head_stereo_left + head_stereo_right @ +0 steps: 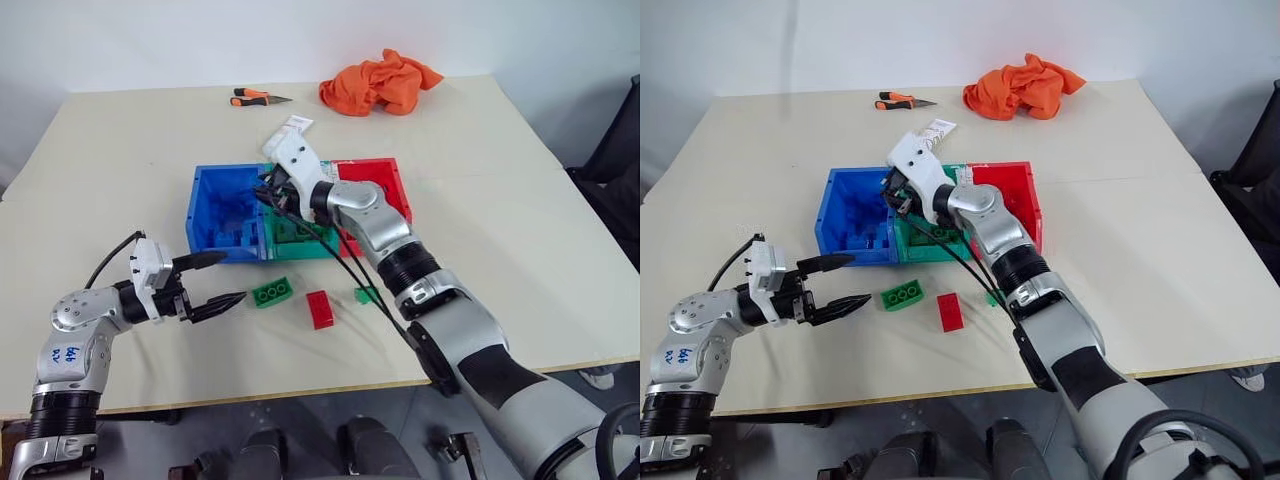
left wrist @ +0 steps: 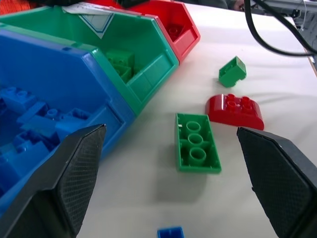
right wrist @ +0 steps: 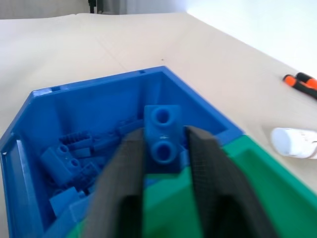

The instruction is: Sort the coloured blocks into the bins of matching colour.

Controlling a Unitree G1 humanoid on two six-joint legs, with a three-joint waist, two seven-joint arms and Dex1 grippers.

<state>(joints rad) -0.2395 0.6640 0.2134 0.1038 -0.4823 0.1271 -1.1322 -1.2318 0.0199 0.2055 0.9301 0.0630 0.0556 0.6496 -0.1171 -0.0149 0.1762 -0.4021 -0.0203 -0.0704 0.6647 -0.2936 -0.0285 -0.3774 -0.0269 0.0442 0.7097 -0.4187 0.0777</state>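
Blue block (image 3: 162, 131) between right gripper (image 3: 163, 163) fingers.

I count three bins (image 1: 226, 212), two green blocks (image 1: 272, 292) and one red block (image 1: 320, 309) loose on the surface (image 1: 520, 230).

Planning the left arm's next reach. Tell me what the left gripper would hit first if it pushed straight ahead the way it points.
Probably the larger green block: it lies on the table straight ahead of the open left gripper, between the fingers' lines, the red block just beyond. Depth is uncertain.

Right arm (image 1: 400, 250) spans bins (image 1: 215, 215) — left side open.
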